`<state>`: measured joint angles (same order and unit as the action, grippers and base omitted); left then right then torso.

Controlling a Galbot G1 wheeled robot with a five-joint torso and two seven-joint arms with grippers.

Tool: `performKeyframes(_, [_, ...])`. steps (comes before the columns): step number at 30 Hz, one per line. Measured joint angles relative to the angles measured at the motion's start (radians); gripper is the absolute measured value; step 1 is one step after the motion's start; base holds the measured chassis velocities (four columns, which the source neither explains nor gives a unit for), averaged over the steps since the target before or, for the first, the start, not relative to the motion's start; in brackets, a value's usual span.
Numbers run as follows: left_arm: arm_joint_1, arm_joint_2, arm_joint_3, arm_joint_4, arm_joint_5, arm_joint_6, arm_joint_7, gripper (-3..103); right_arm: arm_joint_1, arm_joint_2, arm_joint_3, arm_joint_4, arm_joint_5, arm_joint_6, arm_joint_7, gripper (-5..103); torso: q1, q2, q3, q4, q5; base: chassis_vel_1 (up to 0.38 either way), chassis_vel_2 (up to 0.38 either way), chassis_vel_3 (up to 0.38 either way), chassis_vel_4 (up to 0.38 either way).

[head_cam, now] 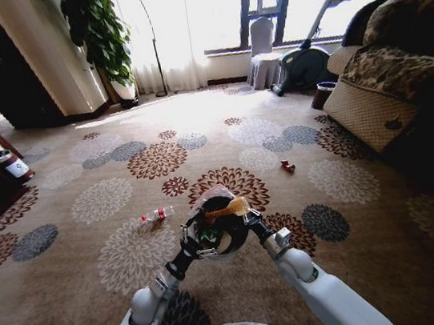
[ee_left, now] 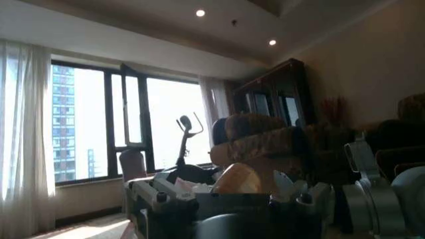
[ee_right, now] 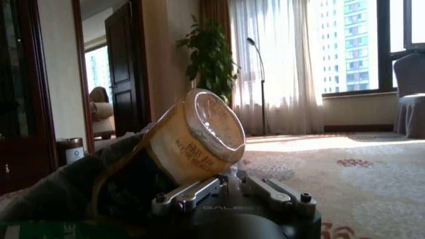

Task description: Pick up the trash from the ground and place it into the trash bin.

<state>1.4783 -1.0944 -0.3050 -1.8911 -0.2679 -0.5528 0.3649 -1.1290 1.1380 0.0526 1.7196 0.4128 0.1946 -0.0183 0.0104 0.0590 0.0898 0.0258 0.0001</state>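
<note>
- Both arms are reaching forward and meeting at the trash bin (head_cam: 212,240), which is sitting on the patterned carpet (head_cam: 116,249) right in front of the robot.
- The left gripper (head_cam: 195,245) is resting against the bin's left rim. It is open.
- The right gripper (head_cam: 252,219) is pressing in at the bin's right rim. In the right wrist view the right gripper (ee_right: 229,185) is lying just under the bin's contents, and it is shut.
- An orange-brown plastic bottle is lying tilted on top of the bin, sticking up past the rim. The wrist camera is showing it leaning over dark material, with printed text on its side.
- The bin's pale plastic liner (head_cam: 215,195) is poking up behind the orange-brown bottle.
- A clear bottle (head_cam: 156,215) with a red label is lying on its side on the carpet, to the left of the bin and apart from it.
- A tiny red bit (head_cam: 288,166) is lying farther out on the right, near the sofa (head_cam: 385,90).
- A small dark pot (head_cam: 323,95) is standing by the sofa's far end, well apart from the bin.
- An exercise bike (head_cam: 307,53) is standing under the window, with a potted plant (head_cam: 107,40) by the far wall.
</note>
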Motion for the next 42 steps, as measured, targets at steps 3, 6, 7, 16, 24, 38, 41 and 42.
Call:
performKeyframes(3, [0.001, 0.009, 0.058, -0.006, -0.081, 0.058, -0.039, 97, 0.0, -0.002, 0.004, 0.0, -0.003, 0.012, 0.0, 0, 0.0, 0.0, 0.0, -0.0001, 0.0, 0.0, 0.0, 0.0, 0.0])
performKeyframes(6, [-0.015, 0.012, 0.116, -0.014, -0.158, 0.119, -0.111, 96, -0.001, -0.006, 0.004, 0.006, -0.007, 0.02, 0.0, 0, 0.0, 0.0, 0.0, 0.0, 0.0001, 0.0, 0.0, 0.0, 0.0])
performKeyframes(7, [-0.023, 0.011, 0.138, -0.02, -0.19, 0.143, -0.141, 96, -0.003, -0.008, 0.005, 0.012, -0.011, 0.025, 0.0, 0, 0.0, 0.0, 0.0, 0.0, 0.0001, 0.0, 0.0, 0.0, 0.0])
performKeyframes(16, [-0.078, -0.005, 0.239, -0.097, -0.493, 0.296, -0.315, 95, -0.031, -0.016, 0.021, 0.023, -0.069, 0.065, 0.0, 0, 0.0, 0.0, 0.0, -0.0002, 0.0, 0.0, 0.0, 0.0, 0.0])
performKeyframes(24, [-0.125, -0.029, 0.263, -0.165, -0.752, 0.423, -0.466, 94, -0.039, -0.013, 0.02, 0.032, -0.096, 0.086, 0.0, 0, 0.0, 0.0, 0.0, -0.0001, 0.0001, 0.0, 0.0, 0.0, 0.0])
performKeyframes(38, [-0.234, -0.099, 0.274, -0.199, -1.011, 0.505, -0.718, 93, -0.09, -0.011, 0.032, 0.051, -0.118, 0.127, 0.0, 0, 0.0, 0.0, 0.0, -0.0001, 0.0001, 0.0, 0.0, 0.0, 0.0])
performKeyframes(41, [-0.208, -0.089, 0.278, -0.235, -1.016, 0.518, -0.722, 93, -0.093, -0.013, 0.04, 0.052, -0.118, 0.127, 0.0, 0, 0.0, 0.0, 0.0, -0.0001, 0.0, 0.0, 0.0, 0.0, 0.0])
performKeyframes(42, [-0.189, -0.078, 0.281, -0.259, -1.014, 0.525, -0.722, 93, -0.093, -0.014, 0.044, 0.052, -0.117, 0.127, 0.0, 0, 0.0, 0.0, 0.0, -0.0001, 0.0001, 0.0, 0.0, 0.0, 0.0])
